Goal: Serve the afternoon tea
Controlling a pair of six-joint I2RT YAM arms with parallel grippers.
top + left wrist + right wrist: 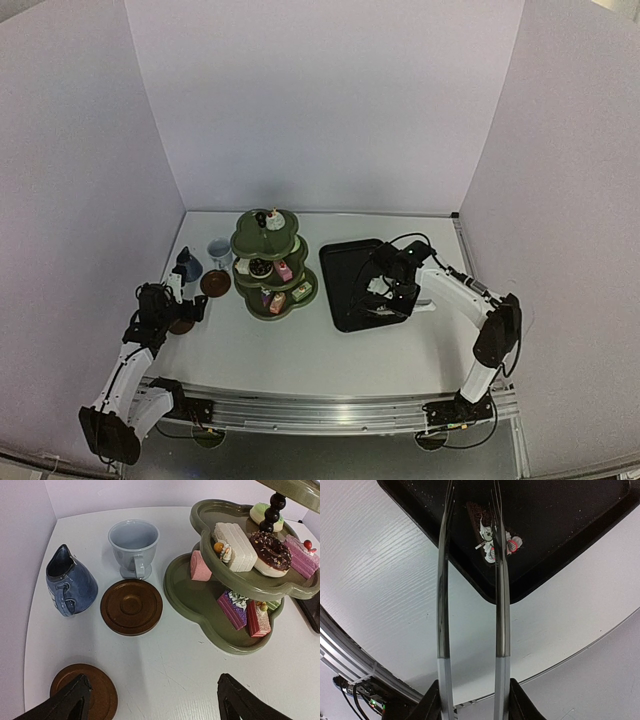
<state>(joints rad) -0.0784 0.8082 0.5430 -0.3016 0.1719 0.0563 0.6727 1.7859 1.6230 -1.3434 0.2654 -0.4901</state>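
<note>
The olive-green three-tier stand [270, 265] holds several small cakes; the left wrist view shows its lower tiers [210, 605] with pink, white and chocolate-ring cakes. Left of it are the pale cup [133, 545], upright, and the dark-blue jug [70, 582], also upright. One brown saucer [131, 606] lies before the pale cup. The other saucer [97, 692] is by my left finger. My left gripper [155, 705] is open and empty, low over the table. My right gripper [472, 700] is shut on the silver tongs [500, 605], whose arms reach over a small chocolate cake [490, 540].
The black tray [345, 260] lies right of the stand, and the chocolate cake sits in its near corner [560, 510]. White walls close in the left, back and right. A metal rail runs along the table's near edge.
</note>
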